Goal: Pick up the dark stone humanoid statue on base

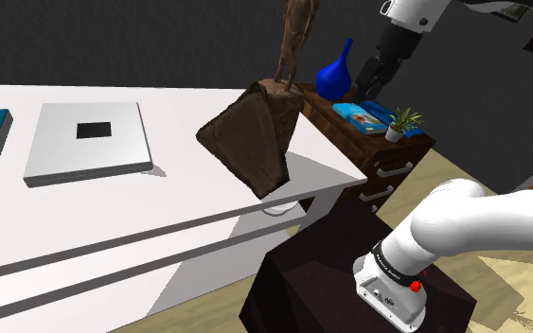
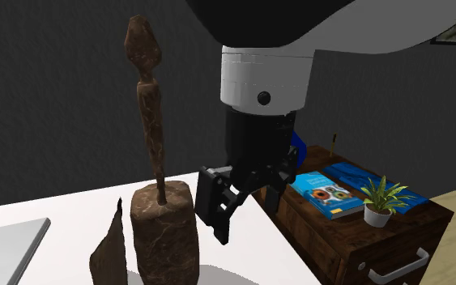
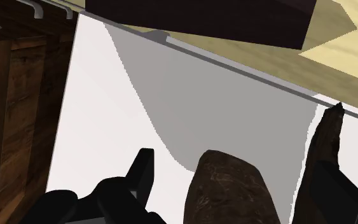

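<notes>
Near the corner of the white table (image 2: 72,212), the dark brown humanoid statue (image 2: 147,121) stands upright on its blocky base (image 2: 165,235), long axis vertical, head toward 12 o'clock. At its 3 o'clock the gripper (image 2: 238,212) hangs with jaws spread and empty, low beside the base, probably because that stout block offers a surer grip than the thin figure.

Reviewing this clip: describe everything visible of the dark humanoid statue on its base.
The dark brown, rough stone-looking humanoid statue is a thin, elongated figure with a tapered head, standing upright on a stout rounded base. A jagged flat slab of similar material stands right beside the base. It rests on the white table near a corner. The open black hand hovers close by without clasping it.
</notes>
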Robot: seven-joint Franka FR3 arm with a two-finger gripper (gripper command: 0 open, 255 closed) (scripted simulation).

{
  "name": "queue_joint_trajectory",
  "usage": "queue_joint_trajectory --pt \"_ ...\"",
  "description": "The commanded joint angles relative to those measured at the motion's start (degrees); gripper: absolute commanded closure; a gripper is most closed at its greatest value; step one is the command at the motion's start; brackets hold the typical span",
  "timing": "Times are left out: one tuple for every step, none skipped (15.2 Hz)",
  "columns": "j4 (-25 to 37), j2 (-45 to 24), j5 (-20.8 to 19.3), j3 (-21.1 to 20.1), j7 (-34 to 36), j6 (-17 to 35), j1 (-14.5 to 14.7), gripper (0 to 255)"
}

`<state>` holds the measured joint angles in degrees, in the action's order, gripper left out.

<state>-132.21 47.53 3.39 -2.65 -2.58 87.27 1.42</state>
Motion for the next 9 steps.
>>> queue_joint_trajectory --pt "0.0 0.0 0.0 0.0 0.0 0.0 0.0 0" --pt "2.15 -1.68 0.18 -0.52 0.85 0.01 -0.13 0" --pt "4.35 -3.36 0.32 -1.03 1.7 -0.03 -0.28 0" --pt "6.59 -5.04 0.42 -1.54 2.56 -0.12 -0.44 0" --pt "8.89 -6.72 0.49 -2.03 3.41 -0.27 -0.62 0" --pt "11.24 -8.41 0.52 -2.53 4.27 -0.46 -0.81 0" --pt "13.65 -10.1 0.51 -3.02 5.14 -0.71 -0.99 0" --pt "16.11 -11.8 0.46 -3.5 6.02 -1.01 -1.19 0" --pt "18.65 -13.52 0.37 -3.99 6.9 -1.36 -1.38 0"
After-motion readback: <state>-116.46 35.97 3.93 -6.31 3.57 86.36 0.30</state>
